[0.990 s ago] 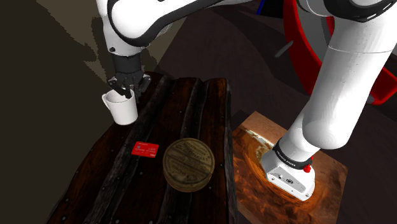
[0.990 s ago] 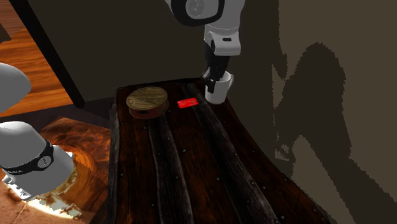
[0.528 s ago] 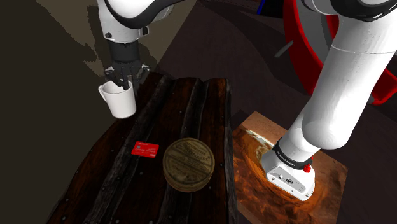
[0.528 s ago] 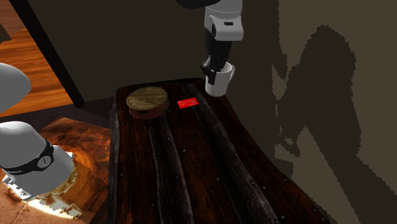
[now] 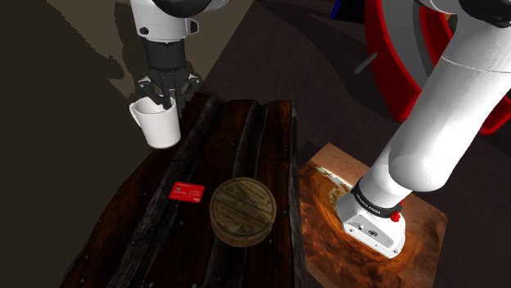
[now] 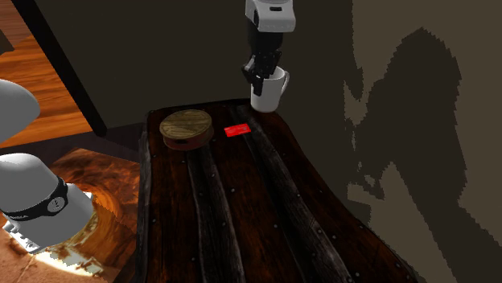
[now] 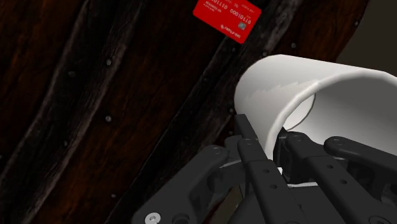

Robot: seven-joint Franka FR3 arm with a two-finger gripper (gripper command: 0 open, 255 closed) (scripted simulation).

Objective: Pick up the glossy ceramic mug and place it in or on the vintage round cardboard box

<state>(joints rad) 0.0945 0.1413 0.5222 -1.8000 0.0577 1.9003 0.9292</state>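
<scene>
at the shoulder view's left the white mug (image 5: 160, 127) hung from the gripper (image 5: 166, 98). its jaws were closed on the mug's wall at the rim, one finger inside and one outside. a second ago the mug stood on the dark plank table (image 5: 246, 139), and half a second ago it was barely off it. now it rode higher and had drifted a little toward the box, so the pick looked done and the carry begun.

further right and nearer the camera lay the red card (image 5: 187, 193), then the round brown box (image 5: 241, 211) with its lid on. both were unmoved, and the box was well apart from the mug. as i judged it, the mug had yet to pass over the card and come down on that lid.

the second exterior view gave what the shoulder view left unclear: open air between the mug's base and the table's far end. the wrist view gave the grip itself, the white wall pinched between the fingers (image 7: 253, 153), with the card on the planks beyond.
</scene>
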